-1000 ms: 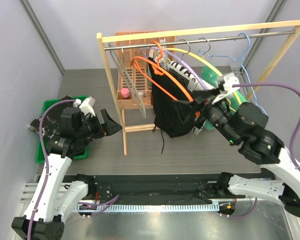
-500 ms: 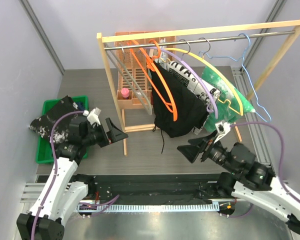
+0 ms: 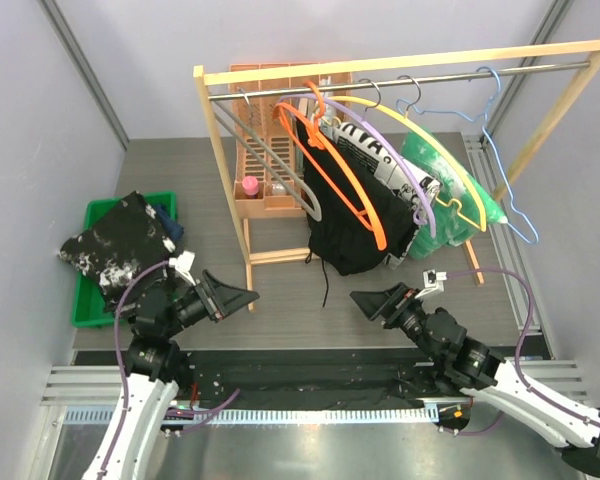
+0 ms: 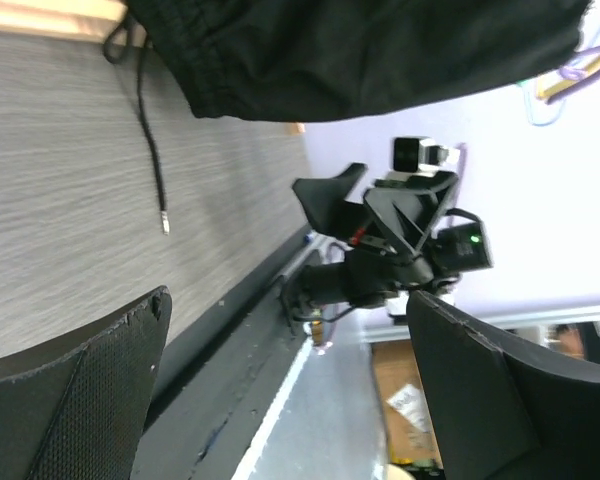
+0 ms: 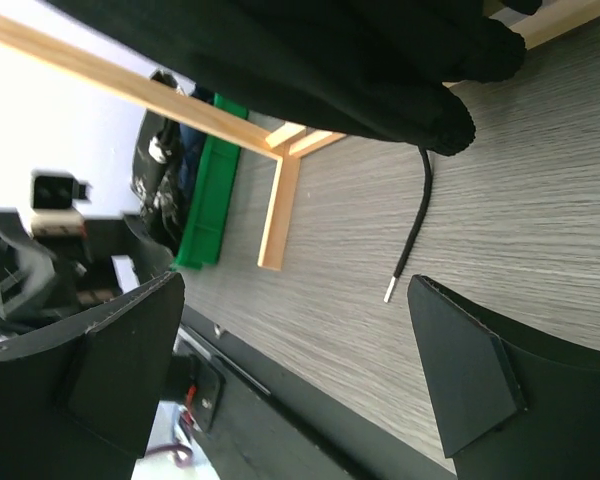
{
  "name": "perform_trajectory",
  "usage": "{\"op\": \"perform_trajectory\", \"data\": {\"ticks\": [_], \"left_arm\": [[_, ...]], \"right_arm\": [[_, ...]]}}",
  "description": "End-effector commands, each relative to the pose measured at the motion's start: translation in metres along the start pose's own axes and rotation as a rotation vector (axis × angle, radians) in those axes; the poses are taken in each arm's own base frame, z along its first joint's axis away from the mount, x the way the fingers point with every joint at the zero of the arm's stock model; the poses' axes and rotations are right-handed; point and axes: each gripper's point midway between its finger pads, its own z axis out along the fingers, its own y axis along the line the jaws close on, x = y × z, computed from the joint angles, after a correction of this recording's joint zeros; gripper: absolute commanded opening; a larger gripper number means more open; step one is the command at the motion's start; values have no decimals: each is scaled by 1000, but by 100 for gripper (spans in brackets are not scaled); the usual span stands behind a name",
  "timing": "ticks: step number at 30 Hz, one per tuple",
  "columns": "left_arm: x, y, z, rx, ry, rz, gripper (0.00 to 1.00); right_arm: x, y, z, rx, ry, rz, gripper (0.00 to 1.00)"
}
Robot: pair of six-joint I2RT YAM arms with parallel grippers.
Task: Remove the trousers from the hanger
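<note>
Both arms drawn back toward the near edge, left gripper (image 3: 248,296) and right gripper (image 3: 362,300) each gaping wide and empty, well apart from the rack (image 3: 223,180); speckled black trousers (image 3: 115,245) heaped over the green bin (image 3: 98,212), navy trousers (image 3: 171,226) just beside them, orange hanger (image 3: 345,190) on the rack.

A grey wood-grain table (image 3: 290,300) is carrying everything. A wooden clothes rack (image 3: 225,170) is standing on it, one foot just ahead of the left gripper (image 3: 230,297), the other beyond the right gripper (image 3: 372,300). A green tray (image 3: 82,305) is sitting just left of the left gripper. An orange wooden crate (image 3: 255,195) is resting farther ahead of it, behind the rack's post.
</note>
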Motion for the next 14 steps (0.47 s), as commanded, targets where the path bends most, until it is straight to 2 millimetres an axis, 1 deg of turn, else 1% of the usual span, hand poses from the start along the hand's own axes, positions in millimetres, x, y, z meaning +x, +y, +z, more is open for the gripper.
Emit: {"op": "perform_trajectory", "data": {"ticks": [1,2,3,4,5,6,7,8,9,11,12,13,14], "left_arm": [[1,-23,-5,185,-40,-48,100],[0,-28,-6,219,-53,-35,100],[6,-11,-3,205,-47,-74,100],[7,-12,-4,226,-56,-55,100],[10,-2,-3,186,-41,-78,100],[11,-5,-5,199,-42,-53,100],[12,-6,-5,204,-45,-38,100],[13,-3,-5,194,-38,-34,100],[15,-1,-5,184,-25,-37,100],[19,1,-5,179,-9,-22,100],[21,5,-5,163,0,-34,100],[22,6,-5,161,6,-32,100],[23,5,-5,163,7,-31,100]], "right_arm": [[9,-29,13,55,-56,86,100],[20,-44,15,77,-42,91,99],[20,-48,16,89,-53,108,100],[21,-55,16,120,-55,107,100],[23,-61,16,144,-48,79,100],[24,-66,16,163,-44,66,99],[25,-70,16,179,-45,62,100],[26,-69,16,173,-39,57,100],[30,-74,16,191,-20,21,100],[33,-78,16,206,-8,3,99],[35,-83,15,225,2,-8,100],[37,-85,15,231,9,-10,100],[37,-82,16,223,6,-2,100]]}}
